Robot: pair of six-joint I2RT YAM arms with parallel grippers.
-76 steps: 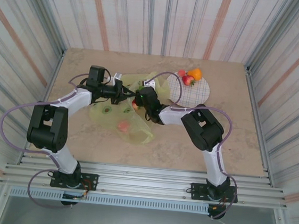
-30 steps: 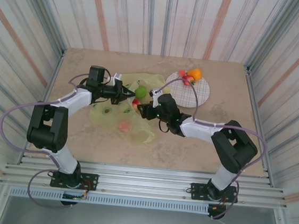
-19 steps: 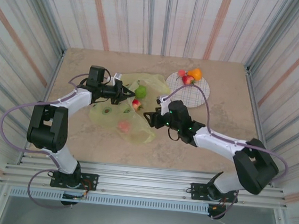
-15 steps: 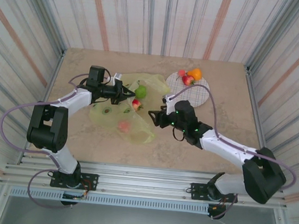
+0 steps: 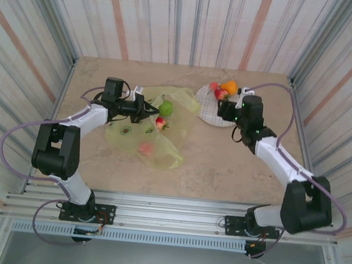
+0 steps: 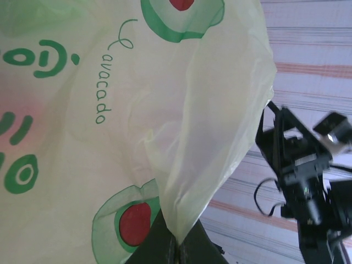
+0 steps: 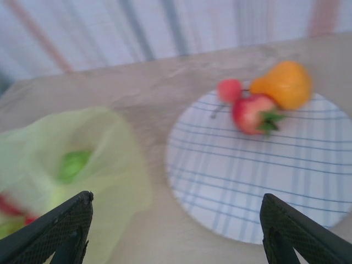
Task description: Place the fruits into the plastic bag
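The left gripper [image 6: 177, 245] is clenched on a fold of the plastic bag [image 5: 151, 143], pinching its thin avocado-printed film and holding that edge up. The rest of the bag lies crumpled on the worktop [image 5: 222, 168], left of centre. A green apple [image 5: 165, 108] and a red fruit [image 5: 160, 123] show at the bag's open end, just beside that gripper. A pinkish fruit [image 5: 144, 147] shows through the film nearer the arms' bases.

The right gripper [image 7: 176, 209] hangs released, jaws wide with nothing between them, above the white grid-patterned plate [image 7: 264, 176]. From above, it hides part of the plate. On the plate's far side an orange fruit [image 7: 283, 83], a leafy-topped red fruit [image 7: 252, 114] and a small red fruit [image 7: 229, 89] cluster close together. The plate lies just beside the bag's far right edge.
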